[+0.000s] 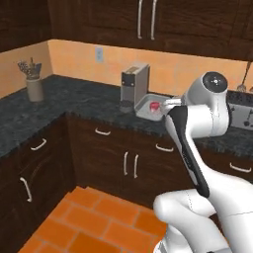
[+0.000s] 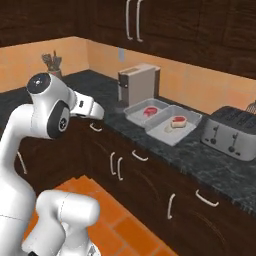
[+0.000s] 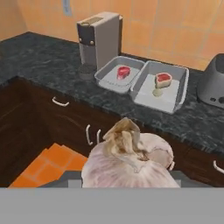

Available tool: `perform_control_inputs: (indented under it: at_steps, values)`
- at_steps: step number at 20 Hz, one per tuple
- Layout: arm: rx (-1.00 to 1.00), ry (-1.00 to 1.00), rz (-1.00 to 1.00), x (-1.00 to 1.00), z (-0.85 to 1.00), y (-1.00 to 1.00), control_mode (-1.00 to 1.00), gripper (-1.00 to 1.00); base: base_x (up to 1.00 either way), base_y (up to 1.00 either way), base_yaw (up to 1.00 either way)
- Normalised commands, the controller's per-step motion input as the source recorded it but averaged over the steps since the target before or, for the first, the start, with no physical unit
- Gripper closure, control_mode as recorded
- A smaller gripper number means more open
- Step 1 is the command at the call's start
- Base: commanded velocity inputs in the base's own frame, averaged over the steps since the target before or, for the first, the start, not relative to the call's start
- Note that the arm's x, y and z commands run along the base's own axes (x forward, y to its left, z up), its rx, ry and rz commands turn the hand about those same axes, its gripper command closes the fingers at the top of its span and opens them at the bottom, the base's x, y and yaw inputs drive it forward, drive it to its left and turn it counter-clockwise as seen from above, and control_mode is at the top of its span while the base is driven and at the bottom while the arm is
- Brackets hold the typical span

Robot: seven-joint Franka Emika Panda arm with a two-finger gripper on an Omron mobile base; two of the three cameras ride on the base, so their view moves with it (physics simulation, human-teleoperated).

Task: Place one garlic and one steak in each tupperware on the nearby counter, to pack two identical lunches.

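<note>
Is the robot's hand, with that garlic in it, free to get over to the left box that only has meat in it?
Probably yes. The gripper holds a garlic out in front of the counter, and the left tupperware lies open-topped with only a steak inside. Nothing stands between them; the coffee machine sits just beside it.

Two tubs on the counter, one garlic up close to my hand camera.

I see two light-grey tupperware side by side and touching on the dark speckled counter (image 3: 52,74). The left tupperware (image 3: 105,78) holds a deep red steak (image 3: 124,71). The right tupperware (image 3: 144,94) holds a pink fat-rimmed steak (image 3: 163,78) with a small pale garlic (image 3: 158,92) just beside it. A second garlic (image 3: 131,162), cream and papery, looms large low in my hand view.
</note>
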Motion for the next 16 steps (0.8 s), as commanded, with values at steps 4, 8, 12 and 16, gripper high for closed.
perform_control_inputs:
  at_steps: [4, 8, 12, 16]
  values:
    - [0.00, 0.00, 0.00, 0.00, 0.00, 0.00, 1.00, 1.00, 1.00, 0.34, -0.61]
    - [0.00, 0.00, 0.00, 0.00, 0.00, 0.00, 1.00, 1.00, 1.00, 0.82, -0.48]
    - [0.00, 0.00, 0.00, 0.00, 0.00, 0.00, 1.00, 1.00, 0.92, 0.83, -0.29]
    - [0.00, 0.00, 0.00, 0.00, 0.00, 0.00, 1.00, 1.00, 0.76, 0.08, -0.43]
